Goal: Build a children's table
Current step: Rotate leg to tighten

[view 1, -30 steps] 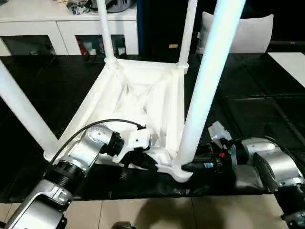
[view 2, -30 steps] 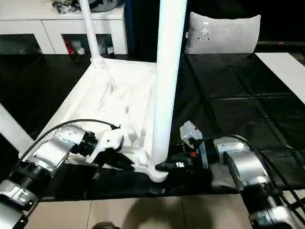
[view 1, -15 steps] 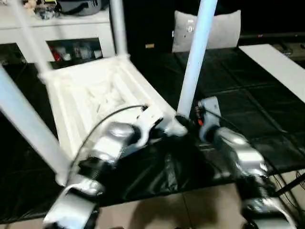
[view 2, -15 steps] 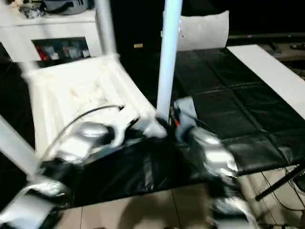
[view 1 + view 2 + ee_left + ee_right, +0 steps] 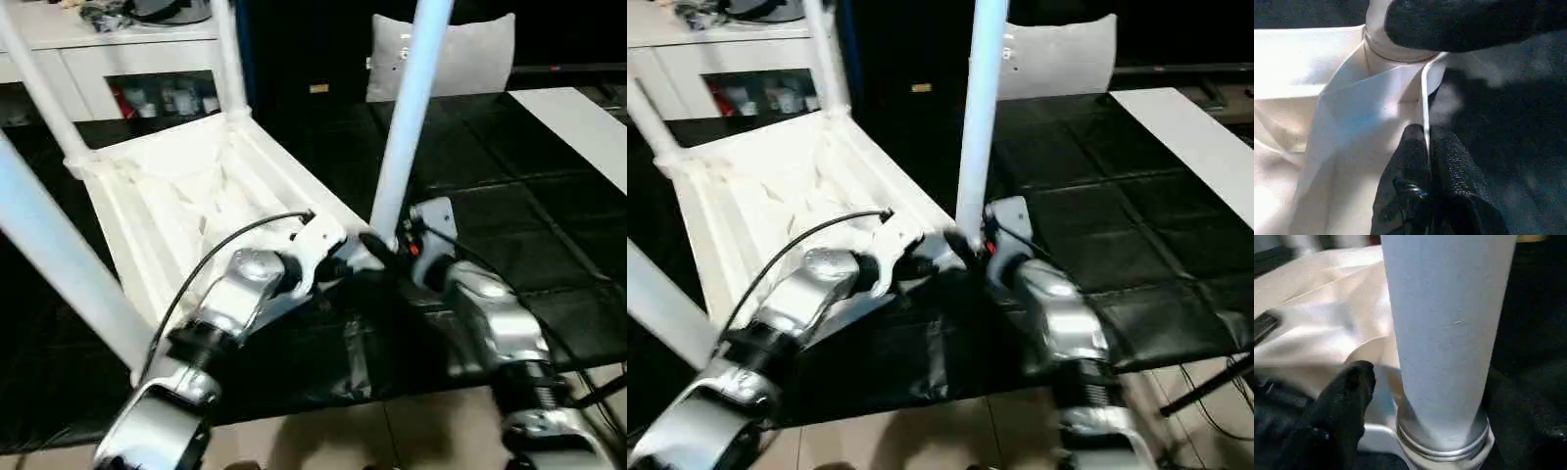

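Inverted children's table (image 5: 186,196) on the black worktop (image 5: 549,245): left hand (image 5: 1426,147) pinches the top's rim, steadying it; right hand (image 5: 1415,396) straddles, fingers wide, the near leg (image 5: 402,127) at its socket, probably seating it.

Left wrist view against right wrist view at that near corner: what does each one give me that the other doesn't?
Left wrist only: the left gripper shut on the table top's thin edge, just below the corner socket. Right wrist only: the leg rising from its collar, one black finger beside it, not touching. Both: the corner socket with the leg seated in it.
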Tool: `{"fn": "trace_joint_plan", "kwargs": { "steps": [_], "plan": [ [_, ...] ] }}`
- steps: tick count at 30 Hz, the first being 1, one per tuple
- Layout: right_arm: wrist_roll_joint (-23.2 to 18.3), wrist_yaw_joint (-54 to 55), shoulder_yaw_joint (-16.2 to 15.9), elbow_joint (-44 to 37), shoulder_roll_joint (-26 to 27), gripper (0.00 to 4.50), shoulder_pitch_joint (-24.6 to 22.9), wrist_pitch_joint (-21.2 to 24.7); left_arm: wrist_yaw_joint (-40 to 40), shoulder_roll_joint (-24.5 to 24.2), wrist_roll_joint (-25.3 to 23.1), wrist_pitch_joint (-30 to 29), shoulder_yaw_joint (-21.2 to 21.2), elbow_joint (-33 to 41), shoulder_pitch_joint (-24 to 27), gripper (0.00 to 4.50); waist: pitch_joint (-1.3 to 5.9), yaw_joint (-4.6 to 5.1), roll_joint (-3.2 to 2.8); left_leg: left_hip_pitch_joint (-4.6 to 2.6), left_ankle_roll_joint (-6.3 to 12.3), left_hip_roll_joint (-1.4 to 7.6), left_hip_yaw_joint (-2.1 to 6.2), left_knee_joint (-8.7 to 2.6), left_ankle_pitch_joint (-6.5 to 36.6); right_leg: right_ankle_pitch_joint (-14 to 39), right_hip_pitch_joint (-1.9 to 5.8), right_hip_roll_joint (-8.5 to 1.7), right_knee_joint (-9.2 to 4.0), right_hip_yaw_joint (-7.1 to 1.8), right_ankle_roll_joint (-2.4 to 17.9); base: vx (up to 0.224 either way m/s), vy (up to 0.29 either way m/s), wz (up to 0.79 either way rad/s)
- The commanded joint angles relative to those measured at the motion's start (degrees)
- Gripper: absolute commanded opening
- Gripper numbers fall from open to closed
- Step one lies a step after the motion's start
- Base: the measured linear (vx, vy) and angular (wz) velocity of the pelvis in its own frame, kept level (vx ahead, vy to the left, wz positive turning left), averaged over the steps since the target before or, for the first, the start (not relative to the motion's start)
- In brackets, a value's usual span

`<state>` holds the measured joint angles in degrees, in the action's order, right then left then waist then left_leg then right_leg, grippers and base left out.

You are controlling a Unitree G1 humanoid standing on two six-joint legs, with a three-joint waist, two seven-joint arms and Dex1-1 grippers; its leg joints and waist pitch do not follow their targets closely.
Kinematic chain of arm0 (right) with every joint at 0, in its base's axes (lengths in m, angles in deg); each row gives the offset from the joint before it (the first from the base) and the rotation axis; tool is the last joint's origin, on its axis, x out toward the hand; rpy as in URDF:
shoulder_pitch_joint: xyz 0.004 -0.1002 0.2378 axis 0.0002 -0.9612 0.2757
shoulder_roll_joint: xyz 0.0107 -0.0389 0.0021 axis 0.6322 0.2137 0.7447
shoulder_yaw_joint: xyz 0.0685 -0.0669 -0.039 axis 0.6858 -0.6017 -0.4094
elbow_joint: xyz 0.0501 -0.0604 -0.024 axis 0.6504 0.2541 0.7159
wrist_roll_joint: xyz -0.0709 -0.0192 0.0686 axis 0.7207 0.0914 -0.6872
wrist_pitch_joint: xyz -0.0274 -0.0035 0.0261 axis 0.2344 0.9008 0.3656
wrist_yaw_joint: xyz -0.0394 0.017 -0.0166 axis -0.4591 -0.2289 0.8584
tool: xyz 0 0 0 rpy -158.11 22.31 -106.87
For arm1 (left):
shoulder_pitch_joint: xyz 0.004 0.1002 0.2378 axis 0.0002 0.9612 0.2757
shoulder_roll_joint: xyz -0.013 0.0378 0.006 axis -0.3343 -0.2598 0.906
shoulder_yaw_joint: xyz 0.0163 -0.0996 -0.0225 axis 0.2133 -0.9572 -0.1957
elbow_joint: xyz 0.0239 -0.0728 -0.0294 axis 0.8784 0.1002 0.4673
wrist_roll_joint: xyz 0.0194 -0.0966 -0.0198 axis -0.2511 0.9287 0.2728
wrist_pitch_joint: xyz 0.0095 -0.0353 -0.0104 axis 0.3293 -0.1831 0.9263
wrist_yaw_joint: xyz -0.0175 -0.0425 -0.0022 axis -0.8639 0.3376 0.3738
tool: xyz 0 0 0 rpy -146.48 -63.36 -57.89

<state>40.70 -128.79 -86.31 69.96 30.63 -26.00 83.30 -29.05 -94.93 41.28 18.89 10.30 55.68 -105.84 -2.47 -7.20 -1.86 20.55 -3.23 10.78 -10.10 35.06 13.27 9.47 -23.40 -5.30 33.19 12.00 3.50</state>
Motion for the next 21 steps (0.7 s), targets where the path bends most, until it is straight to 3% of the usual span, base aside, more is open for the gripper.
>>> {"fn": "trace_joint_plan", "kwargs": {
  "steps": [1, 3, 5, 6, 14, 15, 21],
  "plan": [
    [-1.9, -5.3, -1.1, -2.3, -0.6, 3.93, 0.0, -0.7, 5.2, -0.2, 1.9, 3.3, 2.0, 3.8, -0.5, 0.00, 4.51, -0.39, 0.71, -0.07, 7.83, 3.59, 1.41, -3.17, -1.4, 10.0, 4.56, -5.71, -3.44, -5.29, 3.2, 0.000, 0.000, 0.00],
    [-2.0, -8.6, -1.7, -2.8, -2.5, 4.03, -0.5, -1.3, 6.7, -1.2, 1.9, 3.9, 2.5, 4.0, -0.1, 0.00, 4.41, -1.25, 0.58, -0.32, 7.00, 3.67, 1.37, -3.23, -0.5, 12.4, 4.33, -5.65, -3.80, -5.17, 2.5, 0.000, 0.000, 0.00],
    [-2.8, -17.3, -3.7, -3.9, -7.5, 4.11, -1.6, -2.1, 11.6, -4.0, 2.4, 6.2, 3.8, 4.5, 0.6, 0.00, 4.44, -1.78, 0.59, -0.42, 6.53, 3.79, 1.40, -3.31, 0.2, 13.0, 4.38, -5.62, -3.71, -5.29, 2.1, 0.000, 0.000, 0.00],
    [-3.5, -23.7, -5.2, -4.3, -11.0, 4.37, -2.2, -2.9, 15.8, -6.0, 2.8, 9.0, 4.9, 4.8, 1.1, 0.00, 4.44, -2.27, 0.55, -0.47, 6.77, 3.85, 1.47, -3.20, 0.7, 13.0, 4.32, -5.41, -3.61, -5.26, 1.6, 0.000, 0.000, 0.00],
    [-4.9, -36.9, -8.4, -4.6, -16.0, 4.37, -2.6, -2.7, 27.0, -11.4, 3.0, 14.4, 8.3, 6.1, 2.2, 0.00, 4.38, -3.38, 0.72, -0.49, 5.72, 3.91, 1.42, -3.40, 2.6, 16.2, 4.31, -5.45, -4.02, -5.17, 1.1, 0.000, 0.000, 0.00],
    [-5.2, -38.7, -9.2, -4.5, -16.6, 4.10, -2.4, -2.0, 29.0, -12.8, 2.7, 15.7, 9.1, 5.8, 2.0, 0.00, 4.40, -3.72, 0.61, -0.53, 5.78, 3.91, 1.37, -3.29, 2.1, 15.6, 4.16, -5.47, -3.96, -5.23, 1.4, 0.000, 0.000, 0.00],
    [-7.2, -43.1, -10.5, -4.9, -17.5, 3.71, -1.8, 0.5, 34.1, -15.6, 3.4, 18.1, 10.0, 5.6, 1.7, 0.00, 4.39, -3.91, 0.63, -0.58, 4.96, 4.02, 1.43, -3.42, 2.9, 16.5, 4.17, -5.51, -3.98, -5.18, 1.5, 0.000, 0.000, 0.00]
  ]
}}
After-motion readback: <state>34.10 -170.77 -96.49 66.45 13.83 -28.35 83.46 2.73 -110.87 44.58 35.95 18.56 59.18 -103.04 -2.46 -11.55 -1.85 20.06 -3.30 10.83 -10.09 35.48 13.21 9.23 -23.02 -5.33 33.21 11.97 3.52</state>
